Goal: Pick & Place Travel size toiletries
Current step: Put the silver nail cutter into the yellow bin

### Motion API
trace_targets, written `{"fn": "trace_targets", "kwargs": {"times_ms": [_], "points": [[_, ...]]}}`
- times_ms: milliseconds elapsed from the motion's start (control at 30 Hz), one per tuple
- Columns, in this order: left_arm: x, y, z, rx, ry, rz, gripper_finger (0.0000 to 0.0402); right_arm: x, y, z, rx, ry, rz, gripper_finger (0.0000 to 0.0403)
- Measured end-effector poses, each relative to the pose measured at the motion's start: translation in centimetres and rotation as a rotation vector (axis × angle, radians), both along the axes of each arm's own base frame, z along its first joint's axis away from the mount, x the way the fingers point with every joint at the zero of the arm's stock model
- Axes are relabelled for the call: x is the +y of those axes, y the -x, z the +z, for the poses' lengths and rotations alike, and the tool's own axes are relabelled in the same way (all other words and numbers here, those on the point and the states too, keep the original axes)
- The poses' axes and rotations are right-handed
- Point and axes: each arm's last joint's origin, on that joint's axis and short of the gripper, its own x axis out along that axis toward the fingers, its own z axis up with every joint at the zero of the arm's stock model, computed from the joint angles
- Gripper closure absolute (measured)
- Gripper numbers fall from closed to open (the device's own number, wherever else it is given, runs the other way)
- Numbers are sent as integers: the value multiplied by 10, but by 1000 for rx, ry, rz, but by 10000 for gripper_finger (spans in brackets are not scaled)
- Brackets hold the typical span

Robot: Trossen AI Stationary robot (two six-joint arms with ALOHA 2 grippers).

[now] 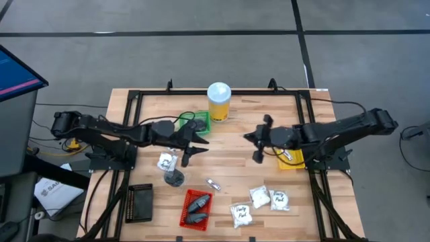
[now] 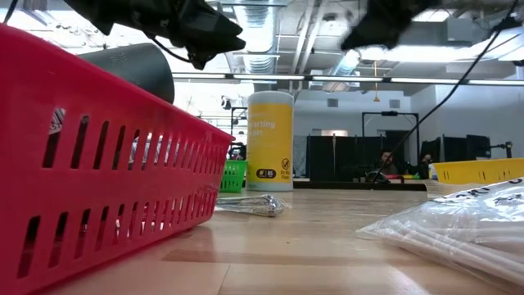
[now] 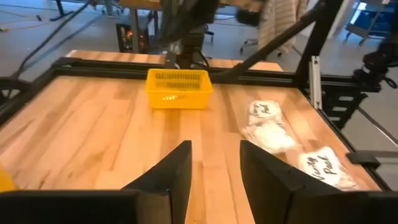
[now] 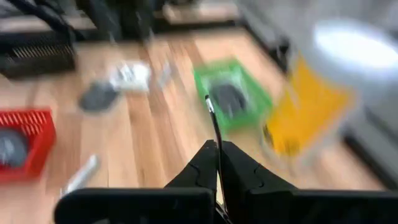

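Note:
Several white sachets lie on the table: a group near the front right (image 1: 261, 202) (image 3: 267, 134) and one at left centre (image 1: 166, 162). A dark puck (image 1: 175, 178) and a silvery tube (image 1: 213, 184) lie between them. My left gripper (image 3: 214, 149) hangs open over the table's middle left (image 1: 193, 146), with nothing between its fingers. My right gripper (image 4: 217, 146) is shut and hangs over the middle right (image 1: 257, 138). A thin dark strand (image 4: 213, 127) rises past its fingertips. My right gripper's shut fingers have the thin dark strand running down across them. What the strand is, and whether it is held, I cannot tell.
A red tray (image 1: 196, 208) at the front holds dark items. A green tray (image 1: 195, 123) with a dark puck and a tall yellow jar (image 1: 219, 101) stand at the back. A yellow tray (image 1: 291, 158) stands under the right arm, a black tray (image 1: 140, 202) front left. A dark frame (image 1: 222, 94) rims the table.

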Motion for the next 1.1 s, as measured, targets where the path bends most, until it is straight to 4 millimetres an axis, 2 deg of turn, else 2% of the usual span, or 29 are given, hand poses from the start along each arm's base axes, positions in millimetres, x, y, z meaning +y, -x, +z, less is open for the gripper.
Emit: {"fn": "trace_targets", "kwargs": {"times_ms": [167, 367, 633, 1100], "points": [[-6, 0, 0, 3, 1, -23, 285, -6, 29, -11, 174, -138, -151, 402], [-8, 0, 0, 3, 2, -30, 289, -6, 52, -26, 371, -249, -329, 402], [-8, 0, 0, 3, 2, -30, 289, -4, 67, -44, 519, -397, -432, 402], [-8, 0, -1, 5, 2, -29, 289, -22, 80, -84, 717, -628, -521, 402]]}}
